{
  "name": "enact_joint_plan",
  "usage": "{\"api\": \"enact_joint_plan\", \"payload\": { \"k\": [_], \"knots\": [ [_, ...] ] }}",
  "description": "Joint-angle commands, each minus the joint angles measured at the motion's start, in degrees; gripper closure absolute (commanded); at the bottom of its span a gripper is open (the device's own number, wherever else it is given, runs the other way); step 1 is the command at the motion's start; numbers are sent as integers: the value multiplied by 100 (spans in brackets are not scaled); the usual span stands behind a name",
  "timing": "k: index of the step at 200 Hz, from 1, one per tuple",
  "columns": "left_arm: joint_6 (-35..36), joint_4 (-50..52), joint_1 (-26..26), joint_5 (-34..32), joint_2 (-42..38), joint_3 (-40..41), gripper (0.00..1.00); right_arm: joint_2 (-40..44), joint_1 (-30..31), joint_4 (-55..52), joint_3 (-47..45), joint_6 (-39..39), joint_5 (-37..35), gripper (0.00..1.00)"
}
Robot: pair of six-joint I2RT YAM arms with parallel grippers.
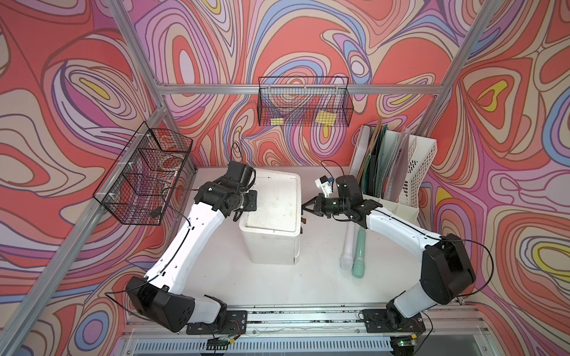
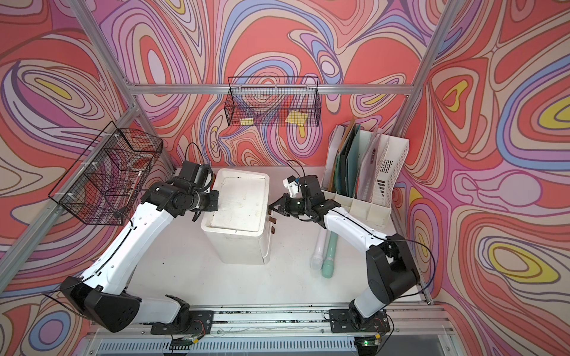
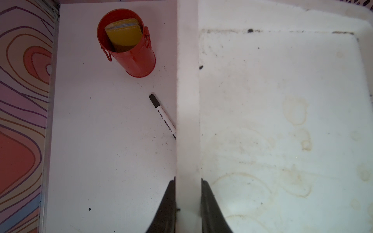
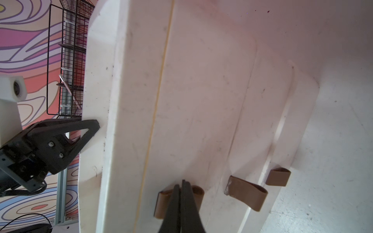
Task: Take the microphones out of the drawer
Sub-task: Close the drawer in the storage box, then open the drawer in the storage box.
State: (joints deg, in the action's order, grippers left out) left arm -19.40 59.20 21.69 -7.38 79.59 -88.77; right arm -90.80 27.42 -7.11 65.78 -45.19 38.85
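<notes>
Plan view of my work cell. The walls on three sides of me carry a swirling print in coral, lilac, blue, cream and yellow. An aluminium frame runs up the corners and across the back wall. A black wire basket hangs from its crossbar, and a divided wire basket hangs on the wall to my left. The white tabletop is scuffed and evenly lit. A perforated white file rack stands in my far right corner.
</notes>
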Motion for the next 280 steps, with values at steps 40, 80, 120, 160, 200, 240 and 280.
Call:
{"api": "enact_joint_plan", "payload": {
  "k": [40, 80, 120, 160, 200, 240, 280],
  "knots": [
    [42, -37, 66, 393, -119, 103, 100, 389, 120, -346, -177, 116, -919, 100],
    [212, 9, 71, 487, -78, 102, 100, 683, -51, -93, -841, -125, -1152, 100],
    [389, 86, 64, 497, -58, 136, 100, 623, -103, 905, -1544, -538, -1105, 79],
    [397, 177, 71, 460, -49, 142, 100, 261, -119, 2556, -2136, -1206, -675, 62],
    [281, 179, 70, 419, -84, 226, 100, -160, -123, 3766, -2401, -1782, -356, 60],
    [191, 177, 64, 447, -111, 255, 100, -598, -133, 4762, -2517, -2297, -155, 60],
    [208, 180, 65, 438, -84, 246, 100, -820, -131, 5431, -2631, -2725, -12, 62]
  ]
}}
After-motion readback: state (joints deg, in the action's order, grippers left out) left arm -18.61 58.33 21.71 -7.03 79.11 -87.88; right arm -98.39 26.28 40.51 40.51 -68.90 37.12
